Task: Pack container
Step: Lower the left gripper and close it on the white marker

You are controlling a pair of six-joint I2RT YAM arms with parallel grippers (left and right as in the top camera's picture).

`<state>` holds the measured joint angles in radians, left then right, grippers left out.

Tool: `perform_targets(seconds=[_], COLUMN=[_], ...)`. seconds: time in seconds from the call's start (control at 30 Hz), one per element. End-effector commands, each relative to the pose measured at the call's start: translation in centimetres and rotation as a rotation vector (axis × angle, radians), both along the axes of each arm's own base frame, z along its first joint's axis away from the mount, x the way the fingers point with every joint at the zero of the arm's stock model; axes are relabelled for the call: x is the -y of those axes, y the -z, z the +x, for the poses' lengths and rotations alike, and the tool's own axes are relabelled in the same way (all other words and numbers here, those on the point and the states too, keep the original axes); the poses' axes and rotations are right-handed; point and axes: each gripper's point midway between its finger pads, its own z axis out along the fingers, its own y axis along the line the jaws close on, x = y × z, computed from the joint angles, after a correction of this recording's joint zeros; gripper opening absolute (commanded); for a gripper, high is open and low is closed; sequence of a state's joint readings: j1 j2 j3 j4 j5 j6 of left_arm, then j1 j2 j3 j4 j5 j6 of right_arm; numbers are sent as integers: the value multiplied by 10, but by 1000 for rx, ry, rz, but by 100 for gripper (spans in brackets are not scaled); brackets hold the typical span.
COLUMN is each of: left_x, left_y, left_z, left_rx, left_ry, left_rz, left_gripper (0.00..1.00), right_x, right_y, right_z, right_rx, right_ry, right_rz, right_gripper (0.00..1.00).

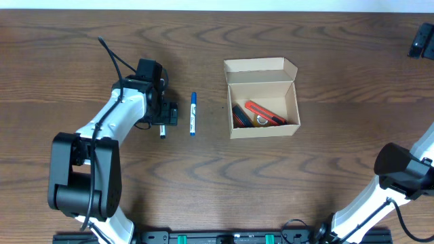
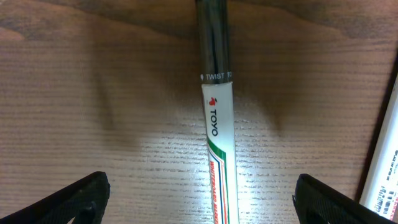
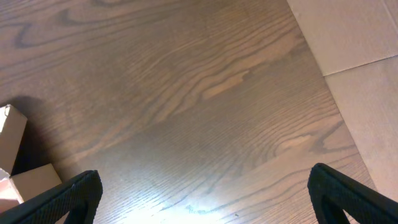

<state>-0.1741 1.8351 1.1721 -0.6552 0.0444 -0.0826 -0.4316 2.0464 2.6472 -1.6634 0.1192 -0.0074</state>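
Left claw (image 2: 205,200) wide, seemingly astride marker (image 2: 217,124)

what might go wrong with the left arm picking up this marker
The blue marker lies close beside the black-capped TOYO marker, so a finger of the open left gripper may nudge it. The round marker could also roll on the smooth table if gripped off-centre. The cardboard box already holds markers, so another might rest askew.
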Motion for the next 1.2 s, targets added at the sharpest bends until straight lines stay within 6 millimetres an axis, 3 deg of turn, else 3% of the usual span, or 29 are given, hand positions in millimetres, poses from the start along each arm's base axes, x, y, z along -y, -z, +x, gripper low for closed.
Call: perform_targets(seconds=[0.0, 0.4, 1.17], left_x=[-2, -1, -2], left_y=[-2, -2, 13], left_z=[6, 9, -4], left_rx=[17, 29, -1], left_ry=[-13, -12, -22], left_rz=[21, 17, 15], left_gripper=[95, 95, 95], right_x=[-1, -1, -1], right_y=[-10, -10, -10], right_z=[-3, -3, -3], right_rx=[31, 31, 31], right_ry=[14, 14, 14], right_rz=[-3, -3, -3], right_gripper=[99, 99, 99])
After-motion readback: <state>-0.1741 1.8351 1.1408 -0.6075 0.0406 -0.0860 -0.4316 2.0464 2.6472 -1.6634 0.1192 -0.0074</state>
